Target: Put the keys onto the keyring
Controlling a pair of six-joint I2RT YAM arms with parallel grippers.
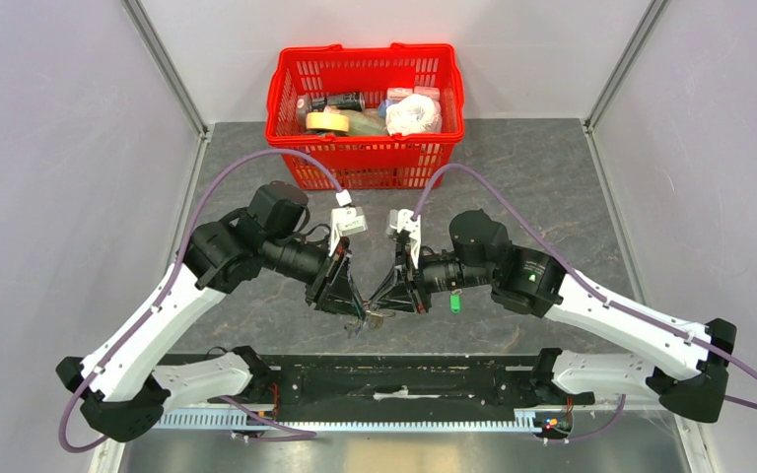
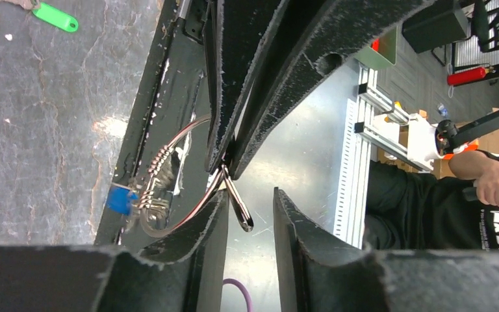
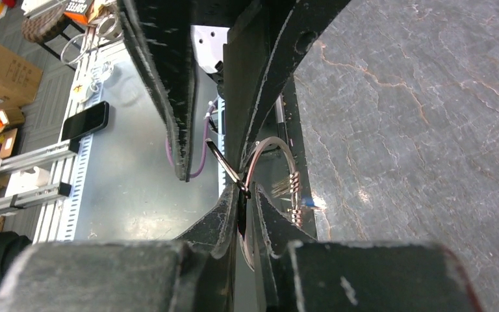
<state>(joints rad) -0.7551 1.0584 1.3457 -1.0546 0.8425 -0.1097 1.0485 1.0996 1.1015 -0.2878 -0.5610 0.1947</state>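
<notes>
My two grippers meet above the near edge of the table. The right gripper (image 1: 382, 311) (image 3: 247, 192) is shut on the wire of the keyring (image 1: 371, 317) (image 2: 169, 195) (image 3: 274, 146) and holds it in the air. Several small silvery keys (image 2: 156, 175) hang bunched on the ring, and the blue key head (image 2: 122, 199) (image 3: 307, 203) sits beside them. The left gripper (image 1: 358, 311) (image 2: 250, 192) is open. A narrow end of the ring's wire (image 2: 237, 205) pokes into its gap, close to one finger (image 2: 201, 234). On the table by the right gripper lies the green key (image 1: 453, 302) (image 2: 55, 16).
A red basket (image 1: 370, 148) holding tape rolls and bottles stands at the back of the table. A black frame rail (image 1: 375, 379) runs along the near edge under the grippers. Beyond that edge sit a person (image 2: 442, 201) and a phone (image 3: 84, 120).
</notes>
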